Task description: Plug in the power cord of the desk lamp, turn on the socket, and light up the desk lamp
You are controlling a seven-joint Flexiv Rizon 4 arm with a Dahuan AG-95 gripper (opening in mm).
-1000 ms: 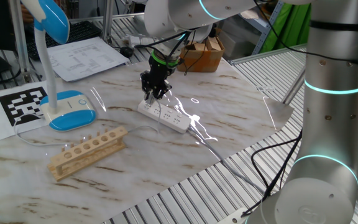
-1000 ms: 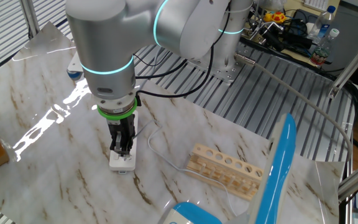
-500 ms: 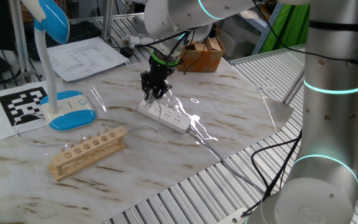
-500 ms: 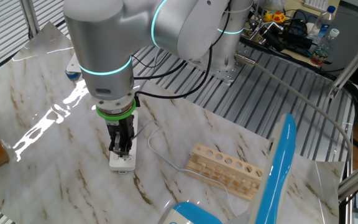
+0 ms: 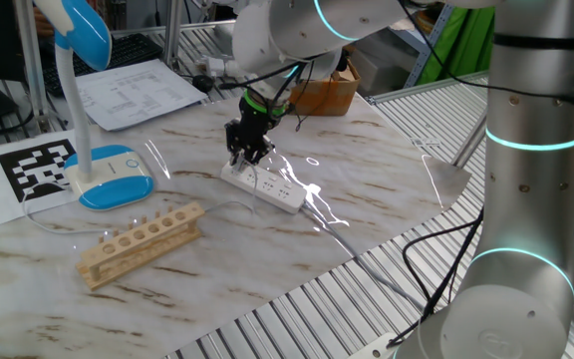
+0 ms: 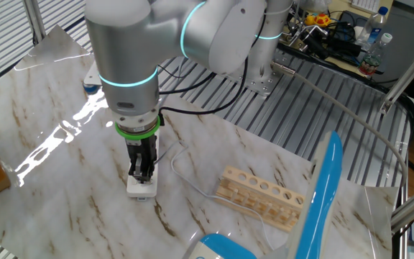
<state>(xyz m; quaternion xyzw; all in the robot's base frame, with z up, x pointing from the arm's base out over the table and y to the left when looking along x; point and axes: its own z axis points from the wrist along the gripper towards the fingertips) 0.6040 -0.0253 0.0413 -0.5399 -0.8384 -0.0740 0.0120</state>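
The socket (image 5: pixel 267 186) is a long white power strip lying on the marble table; only its near end shows in the other fixed view (image 6: pixel 141 189). My gripper (image 5: pixel 246 157) stands upright over the strip's left end, fingers close together, its tips (image 6: pixel 142 175) down at the strip. The thin whitish power cord (image 6: pixel 180 175) runs from the gripper's tips in a loop toward the rack; the plug itself is hidden between the fingers. The desk lamp (image 5: pixel 111 178) stands at the left with its blue-topped base, white neck and blue head (image 5: pixel 80 28); its head (image 6: pixel 320 188) fills the foreground in the other view.
A wooden rack with round holes (image 5: pixel 140 242) lies in front of the lamp, and it also shows in the other fixed view (image 6: pixel 261 196). A marker sheet (image 5: pixel 36 165) and papers (image 5: pixel 133 92) lie at the left and back. A cardboard box (image 5: pixel 325 88) sits behind the arm.
The arm's upper links have shifted slightly sideways. The gripper stays at the strip's end, fingers still together.
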